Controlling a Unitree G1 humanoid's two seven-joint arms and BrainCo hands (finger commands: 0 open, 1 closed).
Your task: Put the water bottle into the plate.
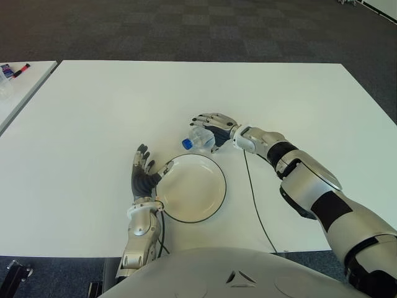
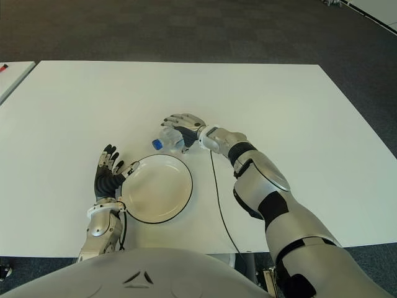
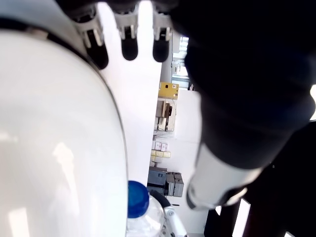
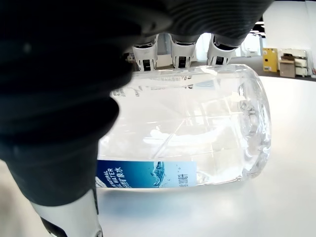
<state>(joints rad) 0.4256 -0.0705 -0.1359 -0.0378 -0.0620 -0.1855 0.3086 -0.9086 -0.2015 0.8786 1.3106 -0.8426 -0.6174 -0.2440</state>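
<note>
Nearest to me, my left hand (image 1: 146, 176) shows at the left rim of the white plate (image 1: 214, 197), fingers straight and spread, holding nothing; my thumb reaches toward the plate's black-edged rim, and I cannot tell whether it touches. The plate itself holds nothing. A thin black cable (image 1: 253, 198) runs over the white table (image 1: 93, 124) just to the right of the plate, from near the front edge up toward my right wrist.

Just beyond the plate's far rim lies the water bottle (image 1: 197, 139), on its side on the table, its blue cap (image 1: 187, 144) pointing to my left and close to the rim. My right hand (image 1: 215, 126) is over it, the fingers (image 4: 180, 52) curved across the clear body and the thumb down the near side, not yet closed on it; the bottle's underside rests on the tabletop.

Farther off, at the left, a second white table (image 1: 25, 84) carries a red marker (image 1: 22, 69). Dark carpet (image 1: 198, 28) lies beyond.
</note>
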